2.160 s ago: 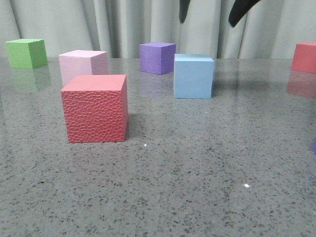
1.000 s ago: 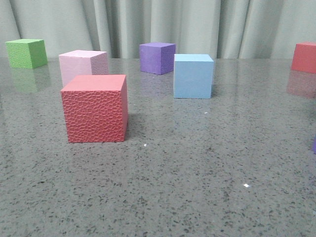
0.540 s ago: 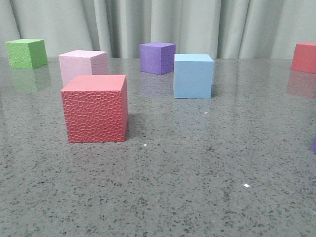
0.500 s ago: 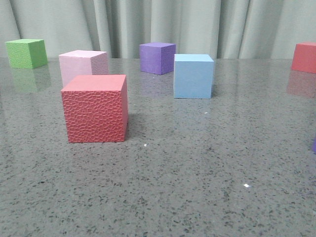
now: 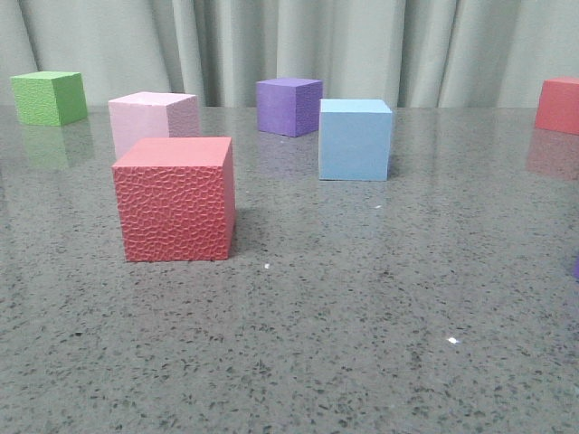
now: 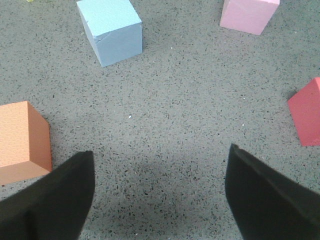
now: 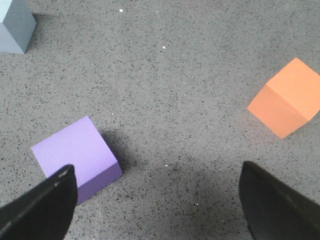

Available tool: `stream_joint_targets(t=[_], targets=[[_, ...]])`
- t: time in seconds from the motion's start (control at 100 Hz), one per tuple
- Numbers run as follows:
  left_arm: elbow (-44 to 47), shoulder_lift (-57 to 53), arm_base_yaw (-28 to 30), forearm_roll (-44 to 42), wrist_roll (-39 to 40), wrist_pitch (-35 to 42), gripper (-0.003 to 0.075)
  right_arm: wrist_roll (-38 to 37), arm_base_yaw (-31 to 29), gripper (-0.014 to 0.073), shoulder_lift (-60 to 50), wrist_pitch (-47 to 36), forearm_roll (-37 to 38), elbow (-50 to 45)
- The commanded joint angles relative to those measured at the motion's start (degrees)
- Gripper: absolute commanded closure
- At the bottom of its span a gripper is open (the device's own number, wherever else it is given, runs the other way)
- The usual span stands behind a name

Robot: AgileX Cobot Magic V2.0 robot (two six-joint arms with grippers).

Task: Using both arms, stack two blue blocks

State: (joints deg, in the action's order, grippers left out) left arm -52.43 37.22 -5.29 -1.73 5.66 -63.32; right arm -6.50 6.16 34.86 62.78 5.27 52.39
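one blue block (image 5: pixel 355 139), two red cubes (image 5: pixel 174 199), two purple cubes (image 5: pixel 289 106)

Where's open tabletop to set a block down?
The near tabletop, in front of the red cube and blue block, is bare. Crowded at back left: pink cube sits just behind the red one, purple cube beyond.

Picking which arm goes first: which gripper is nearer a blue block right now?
Likely left. The left gripper, open, has a whole blue block ahead of its fingers. The right gripper, open, catches only a blue block's corner at its frame edge, off to one side.
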Motion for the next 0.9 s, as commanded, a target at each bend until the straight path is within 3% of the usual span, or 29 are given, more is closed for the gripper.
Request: stream_joint_targets(t=[0.0, 0.16, 0.4, 0.89], targets=[[-1.8, 0.4, 0.2, 0.1, 0.0, 3.7, 0.0207, 0.2, -0.5, -0.0053, 0.1, -3.8, 0.9, 1.3], [-1.8, 0.4, 0.2, 0.1, 0.0, 4.2, 0.0207, 0.2, -0.5, -0.0053, 0.1, -3.8, 0.9, 1.3], [-2.9, 2.5, 0.2, 0.1, 0.6, 11.1, 0.0207, 0.2, -0.5, -0.0053, 0.1, -3.9, 0.9, 1.3], [-19.3, 27.0, 0.2, -0.6, 3.3, 15.1, 0.0206, 0.2, -0.5, -0.0053, 0.1, -3.7, 0.2, 1.3]])
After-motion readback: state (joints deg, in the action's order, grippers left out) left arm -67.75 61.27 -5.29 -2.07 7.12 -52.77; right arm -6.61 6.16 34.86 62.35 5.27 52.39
